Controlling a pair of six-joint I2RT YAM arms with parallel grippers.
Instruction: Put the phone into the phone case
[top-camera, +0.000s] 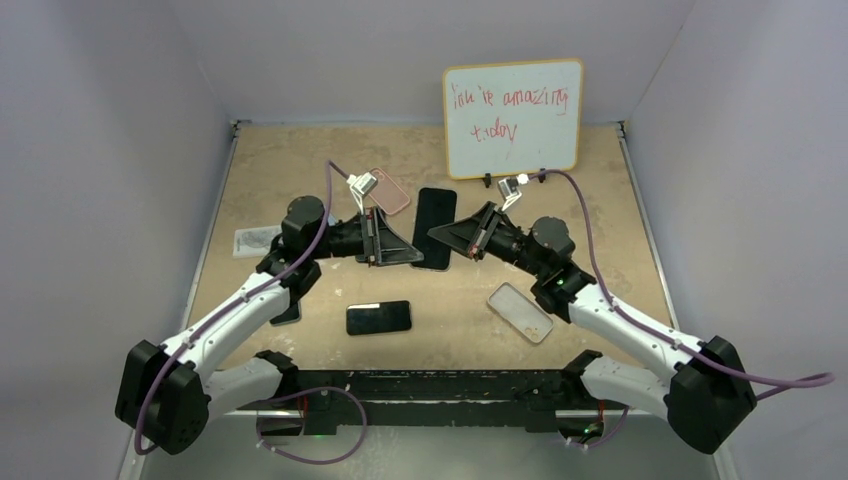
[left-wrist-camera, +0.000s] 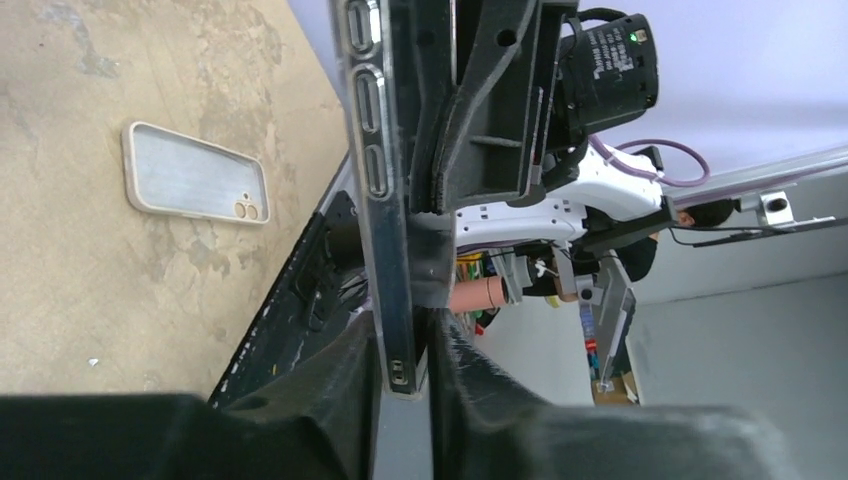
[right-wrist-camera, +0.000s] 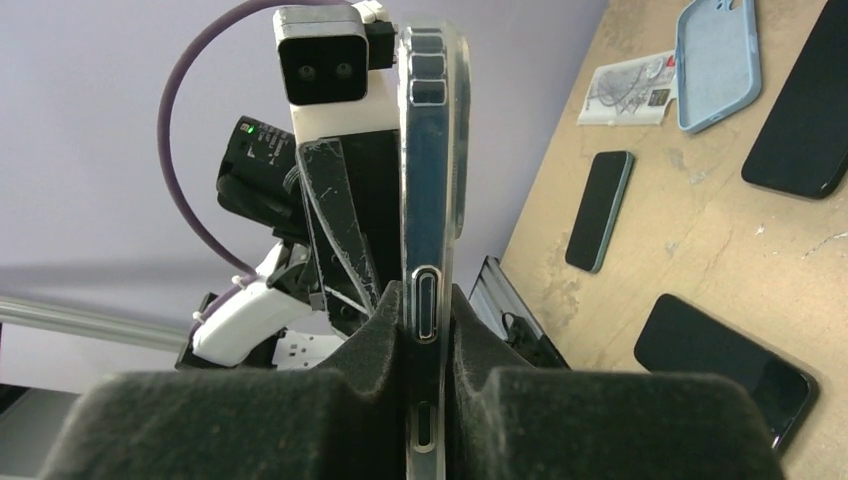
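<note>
A black phone (top-camera: 435, 228) sits in a clear phone case and is held flat above the table, screen up, between my two grippers. My left gripper (top-camera: 402, 250) is opening at its left edge. In the left wrist view the fingers (left-wrist-camera: 345, 370) stand loosely around the phone's dark, metal-rimmed edge (left-wrist-camera: 385, 230). My right gripper (top-camera: 450, 236) is shut on the right edge. In the right wrist view the jaws (right-wrist-camera: 425, 325) pinch the clear case's side (right-wrist-camera: 425, 150) with its button covers, and the camera bump faces the table.
On the table lie a pink case (top-camera: 388, 190), a black phone (top-camera: 379, 317), a white-rimmed clear case (top-camera: 519, 312), and a packet (top-camera: 255, 240). The right wrist view also shows a light blue case (right-wrist-camera: 715, 60) and a teal phone (right-wrist-camera: 598, 210). A whiteboard (top-camera: 513, 118) stands at the back.
</note>
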